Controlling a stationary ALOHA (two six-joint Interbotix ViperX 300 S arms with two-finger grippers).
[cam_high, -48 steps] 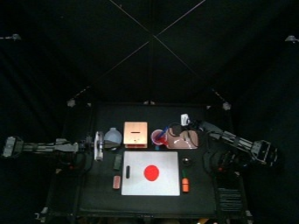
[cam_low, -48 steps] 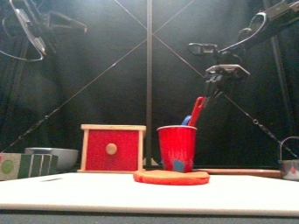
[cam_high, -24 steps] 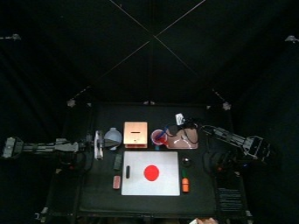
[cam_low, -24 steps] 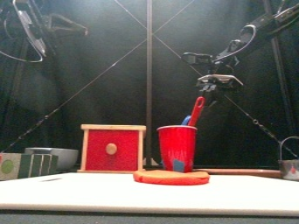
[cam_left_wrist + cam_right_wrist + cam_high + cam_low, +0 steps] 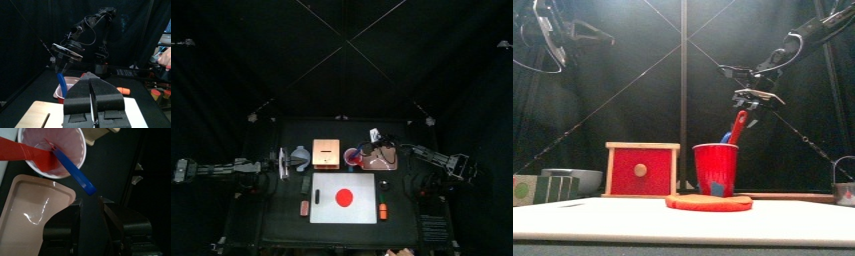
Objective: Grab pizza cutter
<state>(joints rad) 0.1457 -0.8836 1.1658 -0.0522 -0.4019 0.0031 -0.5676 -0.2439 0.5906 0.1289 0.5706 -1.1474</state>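
The counter (image 5: 684,232) is carrying a white board (image 5: 344,198) with a red disc (image 5: 708,202) lying on it at the front. Behind the board a wooden box (image 5: 641,170) with a red face is standing to the left, and a red cup (image 5: 715,168) is standing just beside it to the right. A pale tray (image 5: 37,203) is lying beside the cup. The cup is holding two tools upright and tilted: one with a red handle (image 5: 736,126) and one with a blue handle (image 5: 74,172); which of them is the pizza cutter cannot be told. The right gripper (image 5: 750,98) is hanging just above the cup, pointing down at the handles, its jaws standing apart with the blue handle's end near the gap and nothing between them. The left gripper (image 5: 94,90) is hovering well to the left of the box, its jaws pressed together and holding nothing. A small orange thing (image 5: 382,211) is lying on the counter by the board's right edge.
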